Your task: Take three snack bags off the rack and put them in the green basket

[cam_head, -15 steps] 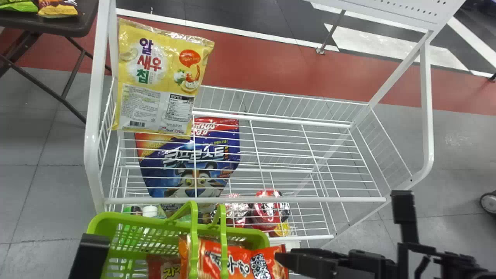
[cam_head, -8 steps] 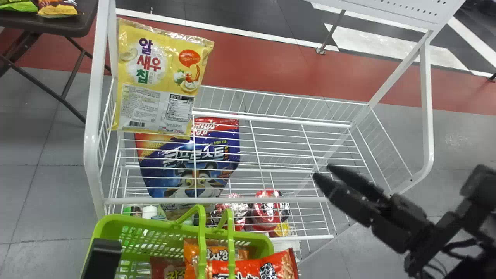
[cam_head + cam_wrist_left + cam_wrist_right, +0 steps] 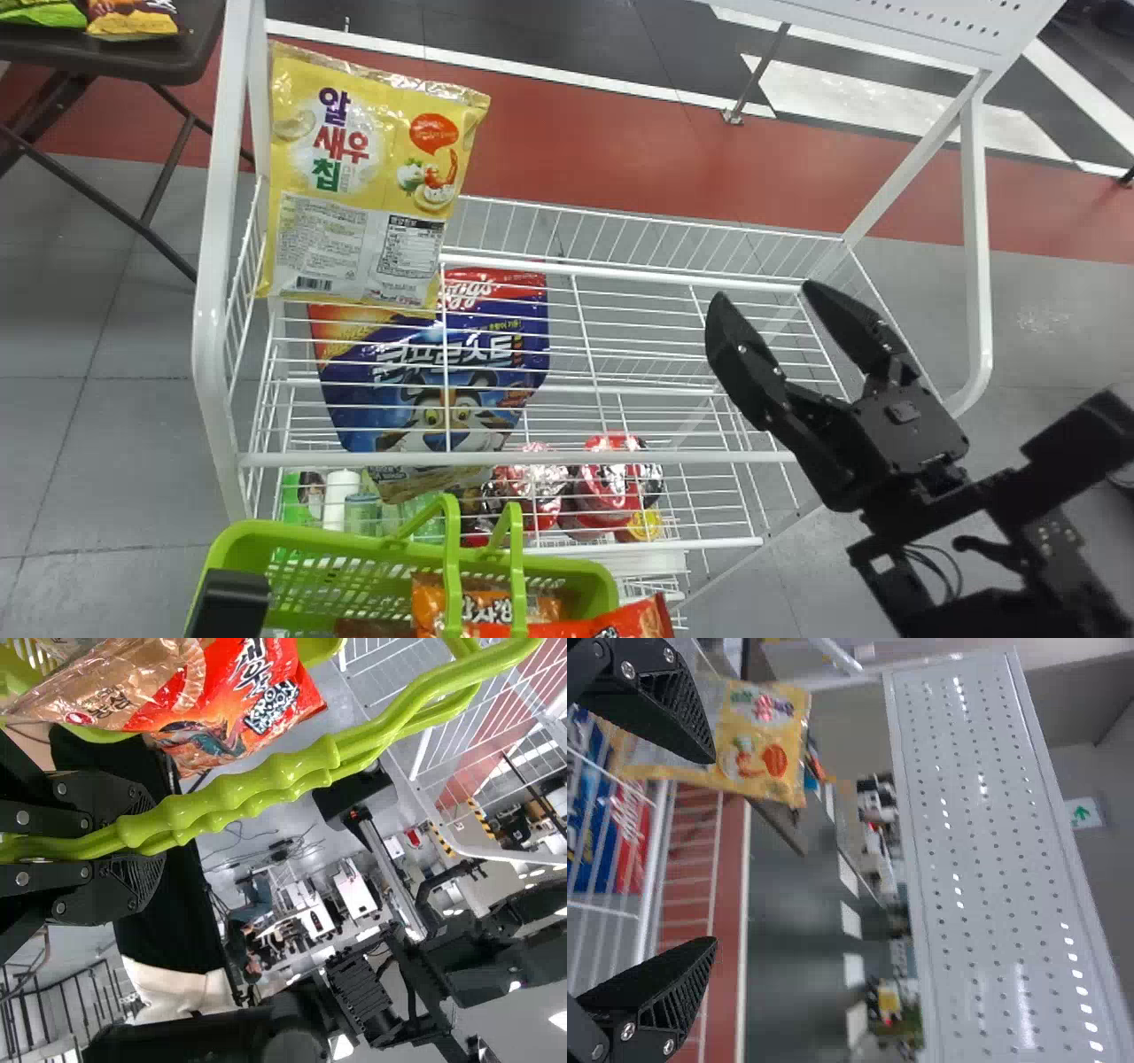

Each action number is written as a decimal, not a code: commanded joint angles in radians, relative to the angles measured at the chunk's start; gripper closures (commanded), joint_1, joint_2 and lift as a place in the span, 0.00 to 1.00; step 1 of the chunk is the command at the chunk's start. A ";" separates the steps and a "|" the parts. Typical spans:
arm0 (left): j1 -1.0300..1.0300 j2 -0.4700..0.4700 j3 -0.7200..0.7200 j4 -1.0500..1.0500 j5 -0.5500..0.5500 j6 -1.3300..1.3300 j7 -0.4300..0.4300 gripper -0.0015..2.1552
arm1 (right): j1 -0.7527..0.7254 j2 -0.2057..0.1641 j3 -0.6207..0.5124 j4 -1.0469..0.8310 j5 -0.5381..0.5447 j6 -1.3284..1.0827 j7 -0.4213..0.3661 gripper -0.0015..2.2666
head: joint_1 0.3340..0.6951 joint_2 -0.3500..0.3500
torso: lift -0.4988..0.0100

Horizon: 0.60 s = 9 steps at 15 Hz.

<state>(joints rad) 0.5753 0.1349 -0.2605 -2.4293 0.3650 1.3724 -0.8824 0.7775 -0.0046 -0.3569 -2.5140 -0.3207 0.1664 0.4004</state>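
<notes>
Basket point(image 3: 232, 539) and red bag point(image 3: 645, 618) cut off at head view's bottom edge. Blue pouch point(image 3: 509, 354) partly hidden by yellow bag point(image 3: 381, 190).

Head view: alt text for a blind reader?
Right gripper, open, over the right side of a white wire rack; yellow snack bag at the rack's left end. Green basket at the bottom edge holds an orange bag and a red bag.
</notes>
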 commanded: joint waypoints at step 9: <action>0.005 -0.005 0.029 0.023 0.012 -0.011 -0.018 0.74 | -0.001 0.005 0.096 0.073 0.020 -0.017 -0.022 0.04 | 1.00 0.00 | 0.94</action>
<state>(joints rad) 0.5796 0.1309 -0.2352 -2.4108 0.3745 1.3641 -0.9006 0.7781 -0.0046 -0.2597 -2.4417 -0.2988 0.1402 0.3789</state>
